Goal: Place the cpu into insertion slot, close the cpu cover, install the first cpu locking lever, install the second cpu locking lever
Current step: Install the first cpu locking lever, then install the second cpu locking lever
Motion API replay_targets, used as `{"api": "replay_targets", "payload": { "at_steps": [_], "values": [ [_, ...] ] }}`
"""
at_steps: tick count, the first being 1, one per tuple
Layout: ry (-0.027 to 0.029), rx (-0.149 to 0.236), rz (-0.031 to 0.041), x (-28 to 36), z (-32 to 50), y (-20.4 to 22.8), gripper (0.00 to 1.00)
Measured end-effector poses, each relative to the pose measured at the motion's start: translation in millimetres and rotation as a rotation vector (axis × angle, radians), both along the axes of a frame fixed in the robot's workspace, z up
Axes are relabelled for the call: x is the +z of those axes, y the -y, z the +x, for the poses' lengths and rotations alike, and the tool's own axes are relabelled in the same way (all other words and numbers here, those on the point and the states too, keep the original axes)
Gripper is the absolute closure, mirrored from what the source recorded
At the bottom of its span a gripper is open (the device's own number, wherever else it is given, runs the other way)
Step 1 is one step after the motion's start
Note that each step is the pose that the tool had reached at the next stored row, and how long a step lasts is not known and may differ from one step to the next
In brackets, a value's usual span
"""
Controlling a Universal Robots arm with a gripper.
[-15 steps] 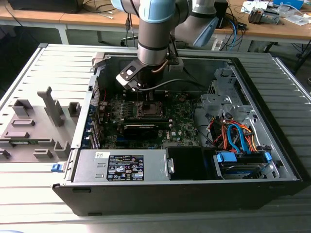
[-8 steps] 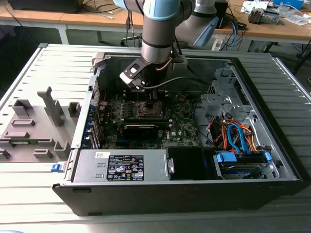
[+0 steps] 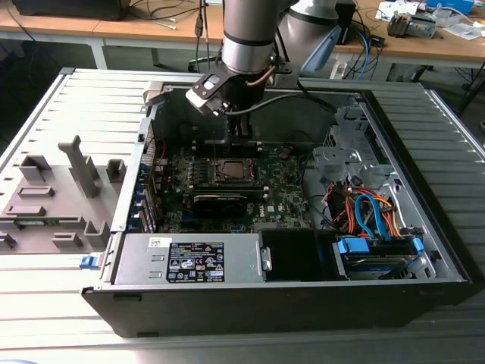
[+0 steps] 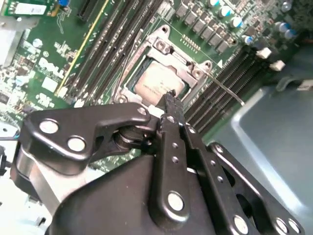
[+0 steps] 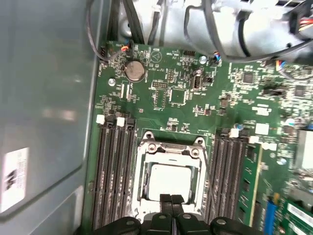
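Observation:
The cpu (image 5: 168, 180) lies flat in the insertion slot (image 5: 146, 188) on the green circuit board (image 5: 171, 105), its silvery top showing. The cpu cover (image 5: 171, 147) rests down around it as a metal frame, and the chip (image 4: 157, 82) shows through its window. A thin wire lever (image 4: 227, 91) sticks out sideways from the socket over the memory slots. My gripper (image 5: 172, 198) is shut with nothing in it, and its tips hover at the chip's edge in both wrist views. In the exterior view the gripper (image 3: 239, 144) hangs just above the socket (image 3: 231, 171).
Long black memory slots (image 5: 115, 171) flank the socket on both sides. The case walls (image 3: 151, 136) enclose the board. A power supply (image 3: 189, 259) lies in front, a drive with blue and orange cables (image 3: 375, 227) at the exterior view's right, and a grey fixture (image 3: 53, 197) at its left.

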State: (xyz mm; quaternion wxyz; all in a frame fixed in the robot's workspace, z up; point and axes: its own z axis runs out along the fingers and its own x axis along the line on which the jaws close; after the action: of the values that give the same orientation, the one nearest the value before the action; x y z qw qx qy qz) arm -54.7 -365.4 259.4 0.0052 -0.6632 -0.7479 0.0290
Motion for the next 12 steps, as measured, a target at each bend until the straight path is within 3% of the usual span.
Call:
{"api": "replay_targets", "payload": {
  "at_steps": [8,12],
  "values": [
    [0.0000,0.002,0.0006,0.5,0.0,0.0,0.89],
    [-0.0001,0.114,0.0003,0.1,0.0,0.0,0.89]
  ]
}}
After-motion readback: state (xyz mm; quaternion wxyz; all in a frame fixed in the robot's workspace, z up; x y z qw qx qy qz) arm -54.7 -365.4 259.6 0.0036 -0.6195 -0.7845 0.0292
